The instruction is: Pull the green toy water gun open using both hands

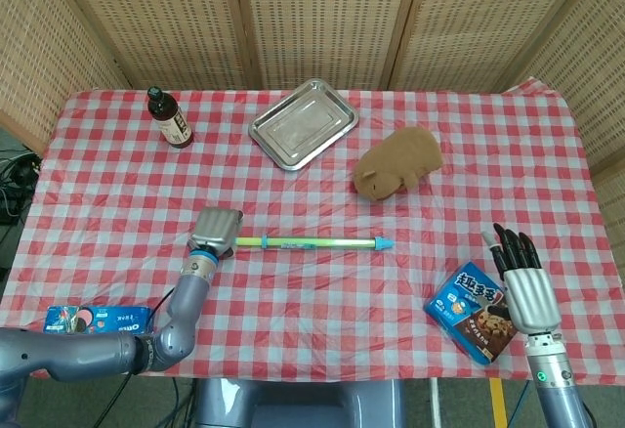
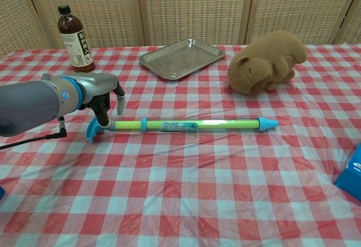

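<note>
1. A table under a red-and-white checked cloth (image 1: 322,184) stands before woven cane screens (image 1: 322,18). The cloth is thin and wrinkled, so it may drag or bunch under anything pulled along it.
2. The green toy water gun (image 2: 186,125) lies flat across the middle of the table, its blue T-handle (image 2: 93,129) to the left and its blue nozzle (image 2: 268,124) to the right.
3. The left hand (image 2: 104,97) hovers over the handle end with its fingers curled downward and apart; they are at the handle but I cannot tell whether they touch it. If they close off-centre, the light tube will likely roll or pivot away rather than be caught.
4. The right hand (image 1: 520,281) is at the near right edge, well apart from the gun, holding nothing, with its fingers straight and a little spread. With only one hand on the toy, a pull will probably slide the whole gun left instead of opening it.
5. A snack box (image 1: 471,313) lies just beside the right hand, and a plush capybara (image 1: 398,161) sits beyond the nozzle end; a careless reach could knock either.
6. A grip on the slim rod instead of the barrel would likely slip.
</note>
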Controlling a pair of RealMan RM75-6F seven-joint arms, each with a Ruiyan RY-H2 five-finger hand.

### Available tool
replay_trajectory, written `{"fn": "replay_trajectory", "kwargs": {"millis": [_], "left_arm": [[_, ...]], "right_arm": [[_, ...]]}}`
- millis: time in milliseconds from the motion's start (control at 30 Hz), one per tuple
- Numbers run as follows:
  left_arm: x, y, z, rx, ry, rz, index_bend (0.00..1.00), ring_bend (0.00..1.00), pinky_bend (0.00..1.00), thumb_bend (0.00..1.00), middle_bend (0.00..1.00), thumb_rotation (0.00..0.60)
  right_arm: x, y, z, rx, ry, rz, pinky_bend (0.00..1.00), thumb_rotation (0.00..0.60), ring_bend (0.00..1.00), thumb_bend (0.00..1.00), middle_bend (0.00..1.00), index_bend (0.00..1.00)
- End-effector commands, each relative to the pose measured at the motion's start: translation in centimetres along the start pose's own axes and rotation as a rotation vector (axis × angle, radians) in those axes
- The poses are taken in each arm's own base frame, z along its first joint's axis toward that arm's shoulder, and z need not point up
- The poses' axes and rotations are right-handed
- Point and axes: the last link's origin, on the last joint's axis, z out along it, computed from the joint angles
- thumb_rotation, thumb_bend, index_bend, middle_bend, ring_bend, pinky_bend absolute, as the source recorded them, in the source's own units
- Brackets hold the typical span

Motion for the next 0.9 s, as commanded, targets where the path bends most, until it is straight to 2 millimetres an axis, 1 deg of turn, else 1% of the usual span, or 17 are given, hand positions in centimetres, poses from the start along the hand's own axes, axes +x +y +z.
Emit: {"fn": "replay_trajectory", "kwargs": {"millis": [33,400,800,833,900], "left_arm": [[-0.2,0.2,0.1,0.003,-0.004,0.008,0.44,0.88,0.77,0.35,0.92,0.6],[-1.2,0.5,0.5,0.016,-0.014,0.032,0.45,0.88,0.77,0.35,0.92,0.6],[-1.8,0.6,0.6,0.024,-0.012,0.049,0.49,0.88,0.77,0.37,0.92,0.6],[-1.9,0.6,0.7,0.025,-0.013,0.05,0.5,0.88,0.77,0.37,0.92,0.6],[-2.0,0.5,0.7,0.027,-0.014,0.052,0.52,0.88,0.77,0.41,0.92,0.6]], "right_arm": [[0.0,0.0,0.0,0.0,0.001,0.001,0.0,0.6,0.0,0.11,0.0,0.0],[0.2,-0.1,-0.1,0.002,0.006,0.008,0.0,0.6,0.0,0.11,0.0,0.0],[0.4,-0.2,-0.2,0.009,0.012,0.018,0.0,0.6,0.0,0.11,0.0,0.0],[0.4,-0.3,-0.2,0.009,0.013,0.019,0.0,0.6,0.0,0.11,0.0,0.0],[0.4,-0.3,-0.3,0.01,0.013,0.019,0.0,0.6,0.0,0.11,0.0,0.0]]}}
